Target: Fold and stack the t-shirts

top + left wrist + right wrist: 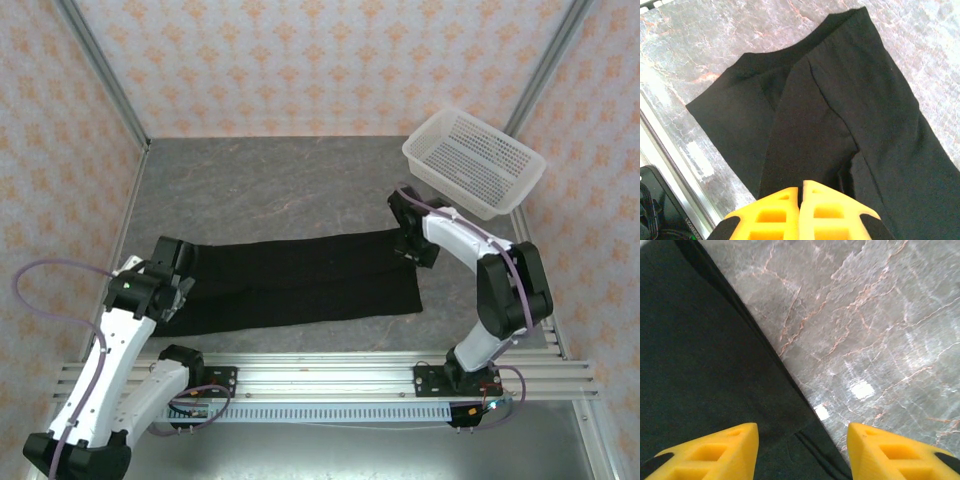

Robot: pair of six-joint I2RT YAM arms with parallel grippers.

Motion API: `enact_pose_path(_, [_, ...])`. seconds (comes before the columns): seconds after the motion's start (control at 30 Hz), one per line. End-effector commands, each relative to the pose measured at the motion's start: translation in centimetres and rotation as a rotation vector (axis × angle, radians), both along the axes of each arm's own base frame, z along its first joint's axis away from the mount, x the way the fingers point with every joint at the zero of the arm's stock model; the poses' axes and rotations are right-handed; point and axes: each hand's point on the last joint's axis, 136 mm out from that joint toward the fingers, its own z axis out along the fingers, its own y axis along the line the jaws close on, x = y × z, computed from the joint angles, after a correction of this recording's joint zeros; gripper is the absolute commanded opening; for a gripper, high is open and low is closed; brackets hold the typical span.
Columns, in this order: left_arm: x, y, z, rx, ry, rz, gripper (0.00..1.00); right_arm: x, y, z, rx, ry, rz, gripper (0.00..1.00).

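Your t-shirt [300,280] lies plain black in a long folded strip on the bench [280,190], between both arms. Your left claw [801,192] is closed tight over its sleeve end; can't tell if cloth is pinched. Your right claw [802,432] gapes wide over the other edge.

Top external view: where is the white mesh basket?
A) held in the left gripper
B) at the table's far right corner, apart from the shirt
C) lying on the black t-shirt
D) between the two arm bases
B: the white mesh basket sits at the far right corner, with bare table between it and the black t-shirt.
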Motion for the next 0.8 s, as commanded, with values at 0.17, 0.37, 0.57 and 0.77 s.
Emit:
enact_pose_path(0.17, [-0.1,-1.6,1.0,0.037,0.015,-0.061,0.0,2.0,0.0,3.5,-0.03,-0.103,0.018,0.51])
enact_pose_path(0.37, [1.2,-4.0,1.3,0.061,-0.014,-0.131,0.0,2.7,0.9,3.8,-0.007,-0.12,0.03,0.51])
enact_pose_path(0.57, [3.0,-7.5,1.7,0.105,-0.035,-0.224,0.0,3.3,2.0,3.2,0.02,-0.104,0.058,0.51])
enact_pose_path(0.77, [2.8,-7.1,1.7,0.129,-0.051,-0.206,0.0,3.5,2.5,3.0,0.029,-0.097,0.063,0.5])
